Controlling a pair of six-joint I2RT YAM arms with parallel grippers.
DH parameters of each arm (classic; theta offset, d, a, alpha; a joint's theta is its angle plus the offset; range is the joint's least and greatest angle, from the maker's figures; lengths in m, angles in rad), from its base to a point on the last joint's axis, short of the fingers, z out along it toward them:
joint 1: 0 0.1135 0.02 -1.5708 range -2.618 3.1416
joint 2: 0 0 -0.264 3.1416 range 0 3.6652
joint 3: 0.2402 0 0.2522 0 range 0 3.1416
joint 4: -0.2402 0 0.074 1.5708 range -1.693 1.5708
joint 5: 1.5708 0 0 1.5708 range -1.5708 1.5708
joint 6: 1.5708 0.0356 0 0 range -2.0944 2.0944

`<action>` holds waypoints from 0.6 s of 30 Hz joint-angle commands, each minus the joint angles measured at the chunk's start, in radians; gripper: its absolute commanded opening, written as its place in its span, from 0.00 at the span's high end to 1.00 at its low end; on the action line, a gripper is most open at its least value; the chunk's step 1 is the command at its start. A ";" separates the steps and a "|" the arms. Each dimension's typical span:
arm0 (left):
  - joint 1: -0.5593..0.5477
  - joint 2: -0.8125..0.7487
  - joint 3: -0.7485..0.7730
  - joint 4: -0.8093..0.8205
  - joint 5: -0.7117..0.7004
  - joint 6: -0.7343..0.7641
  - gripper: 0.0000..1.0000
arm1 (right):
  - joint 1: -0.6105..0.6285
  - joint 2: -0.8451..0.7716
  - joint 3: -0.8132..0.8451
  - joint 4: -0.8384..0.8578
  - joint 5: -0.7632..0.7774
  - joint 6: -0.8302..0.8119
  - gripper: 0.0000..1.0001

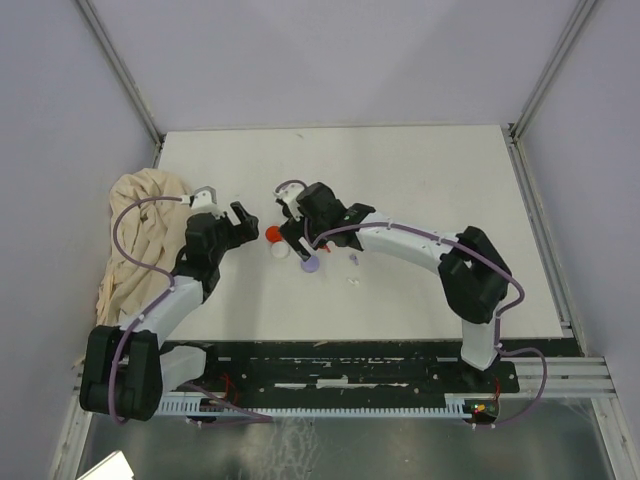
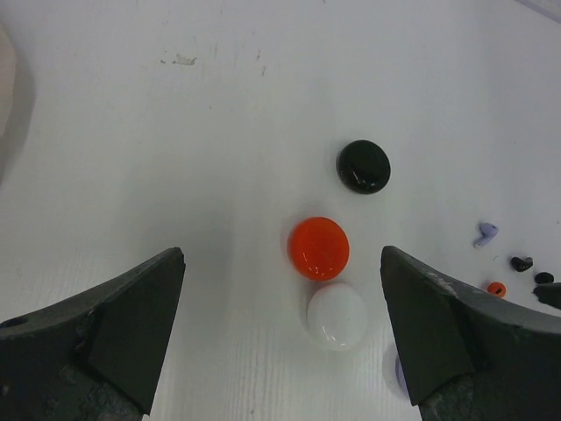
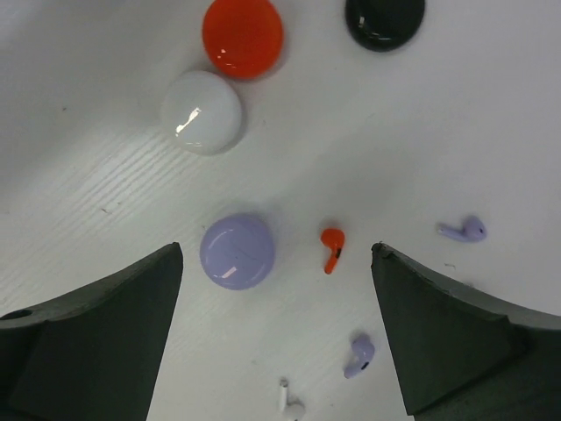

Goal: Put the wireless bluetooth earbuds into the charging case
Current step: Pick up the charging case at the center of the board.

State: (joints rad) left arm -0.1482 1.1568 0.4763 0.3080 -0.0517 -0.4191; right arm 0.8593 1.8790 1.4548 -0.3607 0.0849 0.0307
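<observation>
While both arms are bending inward over the counter (image 1: 420, 180), the right gripper (image 3: 276, 250) is gaping wide and holding nothing. Below it, a white earbud (image 3: 289, 405), two lilac earbuds (image 3: 359, 356) and a red earbud (image 3: 332, 249) are lying loose beside a round lilac case (image 3: 237, 251). Farther out, a white case (image 3: 202, 111), a red case (image 3: 243, 37) and a black case (image 3: 384, 19) are sitting. The left gripper (image 2: 282, 263) is spreading just as wide, empty, near them. A crumpled cloth (image 1: 140, 235) is lying at the counter's left edge.

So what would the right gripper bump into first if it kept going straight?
Probably the lilac round case, right ahead of the open right gripper, with the red earbud beside it; depth is unclear.
</observation>
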 commanded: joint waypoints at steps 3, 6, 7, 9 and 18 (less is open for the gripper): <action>-0.005 -0.099 -0.010 -0.046 -0.034 -0.071 0.01 | 0.024 0.113 0.125 0.028 -0.078 -0.051 0.07; -0.005 -0.117 -0.018 -0.086 -0.047 -0.082 0.01 | 0.034 0.166 0.150 0.053 -0.115 -0.055 0.09; -0.004 -0.122 -0.025 -0.090 -0.053 -0.087 0.01 | 0.036 0.180 0.155 0.066 -0.123 -0.057 0.10; -0.002 -0.137 -0.036 -0.102 -0.085 -0.101 0.01 | 0.040 0.206 0.170 0.089 -0.140 -0.058 0.12; -0.003 -0.162 -0.019 -0.155 -0.115 -0.107 0.00 | 0.043 0.287 0.212 0.133 -0.211 -0.045 0.15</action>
State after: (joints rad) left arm -0.1482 1.0103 0.4377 0.1654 -0.1360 -0.4870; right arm 0.8951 2.1494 1.6089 -0.2913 -0.0772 -0.0143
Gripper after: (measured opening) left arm 0.991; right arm 0.856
